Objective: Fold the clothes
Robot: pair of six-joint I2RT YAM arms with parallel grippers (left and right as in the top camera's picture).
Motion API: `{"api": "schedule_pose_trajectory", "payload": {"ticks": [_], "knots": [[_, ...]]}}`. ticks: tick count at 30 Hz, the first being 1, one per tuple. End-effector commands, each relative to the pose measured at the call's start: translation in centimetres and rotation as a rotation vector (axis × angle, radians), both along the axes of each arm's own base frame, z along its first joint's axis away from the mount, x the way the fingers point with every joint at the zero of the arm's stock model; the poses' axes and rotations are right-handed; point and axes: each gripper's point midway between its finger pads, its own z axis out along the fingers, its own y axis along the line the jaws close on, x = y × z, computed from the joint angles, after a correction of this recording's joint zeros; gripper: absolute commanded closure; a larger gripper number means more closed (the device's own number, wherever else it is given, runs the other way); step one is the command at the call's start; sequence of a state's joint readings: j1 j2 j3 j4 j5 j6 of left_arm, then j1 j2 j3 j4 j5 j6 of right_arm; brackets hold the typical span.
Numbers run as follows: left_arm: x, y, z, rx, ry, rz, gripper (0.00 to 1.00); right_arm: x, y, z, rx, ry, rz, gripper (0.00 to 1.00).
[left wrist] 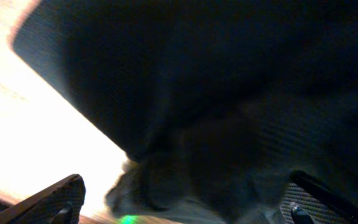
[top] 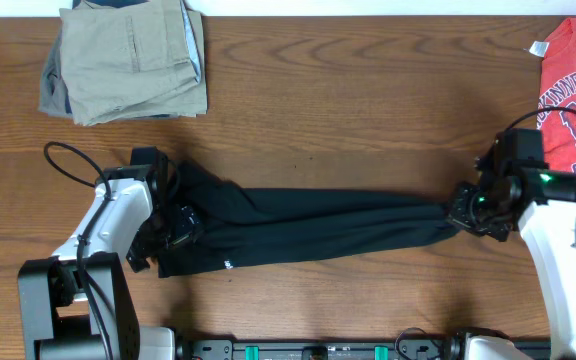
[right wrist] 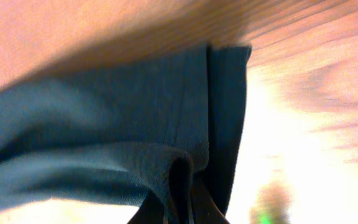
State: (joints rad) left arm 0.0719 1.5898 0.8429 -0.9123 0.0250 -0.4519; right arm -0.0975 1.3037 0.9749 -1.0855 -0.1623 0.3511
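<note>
The brown wood-grain table [top: 348,110] fills the overhead view. Across its lower middle, running from about 8 o'clock to 4 o'clock, the plain black short-sleeved T-shirt of soft fabric [top: 308,225] lies drawn out into a long, rumpled band, broad at its left end and narrowed to a point at its right. At 11 o'clock sits the stack of folded khaki-beige cotton trousers [top: 128,60], and at 2 o'clock the red T-shirt with white lettering [top: 573,90], both well apart from the black one. The right gripper [top: 463,208] is clamped tight on the pointed right end of the black shirt. The left gripper [top: 173,225] stands spread wide over the broad left end, with cloth between its fingers [left wrist: 58,199] but nothing pinched. This looks like the stretching-out step before any fold. The next move calls for the left fingers to close on an edge there, so that both arms can spread the shirt flat.
</note>
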Motion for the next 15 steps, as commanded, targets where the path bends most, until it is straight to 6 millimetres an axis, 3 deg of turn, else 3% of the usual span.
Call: {"api": "schedule_pose_trajectory", "payload": {"ticks": [1,15], "knots": [[0.0,0.1,0.4,-0.003,-0.009,-0.001,0.01,0.2,-2.3,1.5,-0.102,-0.044,-0.061,0.99],[1.9,-1.3,6.5,-0.064,-0.313,-0.076,0.01,-0.3,-2.2,0.6,-0.099,-0.007,-0.059,0.99]]}}
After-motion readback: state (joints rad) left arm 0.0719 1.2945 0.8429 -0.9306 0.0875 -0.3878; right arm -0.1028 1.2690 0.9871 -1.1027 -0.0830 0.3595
